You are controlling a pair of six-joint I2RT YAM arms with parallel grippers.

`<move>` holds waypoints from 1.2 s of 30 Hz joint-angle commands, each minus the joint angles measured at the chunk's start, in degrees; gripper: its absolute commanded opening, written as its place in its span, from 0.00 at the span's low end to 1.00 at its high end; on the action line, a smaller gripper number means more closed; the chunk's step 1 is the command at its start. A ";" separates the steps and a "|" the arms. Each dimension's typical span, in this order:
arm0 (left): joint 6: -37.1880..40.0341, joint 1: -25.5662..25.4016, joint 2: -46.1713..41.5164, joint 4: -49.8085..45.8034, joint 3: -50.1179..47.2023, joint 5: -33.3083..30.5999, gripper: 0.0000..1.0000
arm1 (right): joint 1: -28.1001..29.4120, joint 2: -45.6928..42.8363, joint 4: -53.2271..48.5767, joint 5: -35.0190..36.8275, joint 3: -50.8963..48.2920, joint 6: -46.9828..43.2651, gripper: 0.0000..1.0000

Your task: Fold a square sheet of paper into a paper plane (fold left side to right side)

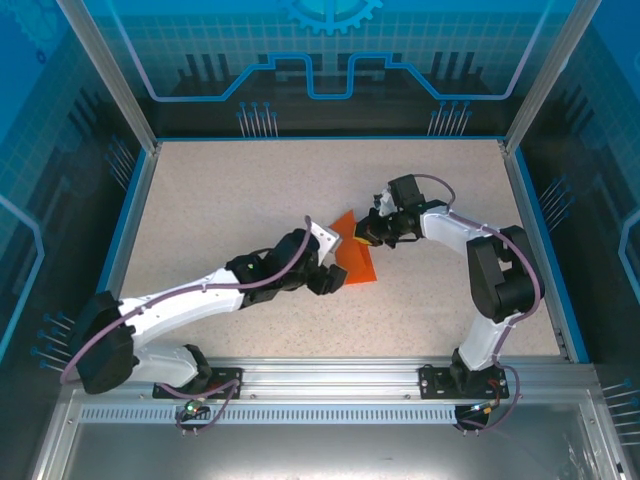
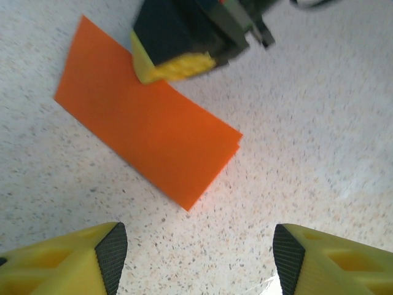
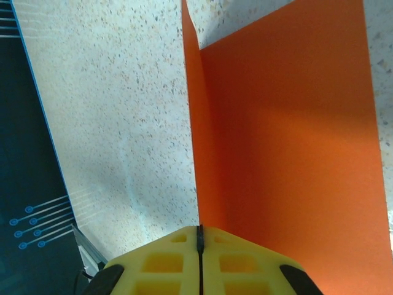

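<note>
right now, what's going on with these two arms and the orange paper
The orange sheet of paper lies partly on the table, only part-way folded, with one side raised. The right gripper, shut, holds one edge of it up off the table. The left gripper hangs open just short of the paper, touching nothing.

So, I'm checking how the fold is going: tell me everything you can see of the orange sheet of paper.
The square sheet of paper is thin, plain bright orange and unmarked. It looks only part-way folded, with one side raised at a steep angle. The rest lies on the speckled table between the two arms. The shut right gripper appears to hold up one edge. The open left gripper is apart from it.
</note>
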 commanded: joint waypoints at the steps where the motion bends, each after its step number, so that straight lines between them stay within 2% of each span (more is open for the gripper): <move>1: 2.39 -2.34 4.22 -0.29 2.37 -0.59 0.68 | 0.66 0.47 1.78 0.44 -1.13 3.04 0.07; 7: 2.60 -5.84 12.47 2.34 6.14 -2.40 0.69 | 0.70 0.46 1.42 1.20 -1.58 4.29 0.08; 15: 1.36 -10.38 23.58 -0.28 14.19 -13.63 0.74 | 0.96 0.85 1.77 1.00 -1.91 4.49 0.08; 20: 0.34 -10.85 29.23 -4.38 19.60 -20.59 0.74 | 1.10 0.87 1.96 1.02 -2.16 4.54 0.08; 26: 0.80 -10.82 32.98 -6.36 23.23 -24.22 0.74 | 1.14 0.86 1.97 1.02 -2.42 4.49 0.08; 30: 0.85 -10.85 33.95 -7.05 24.36 -25.78 0.64 | 1.22 1.10 1.87 1.10 -2.26 4.31 0.08; 32: 0.91 -10.84 34.04 -7.06 24.53 -25.95 0.57 | 1.32 1.17 1.77 1.20 -2.15 4.12 0.08; 36: 1.23 -10.84 33.95 -6.91 24.33 -25.43 0.35 | 1.27 1.43 1.59 1.37 -2.08 4.03 0.08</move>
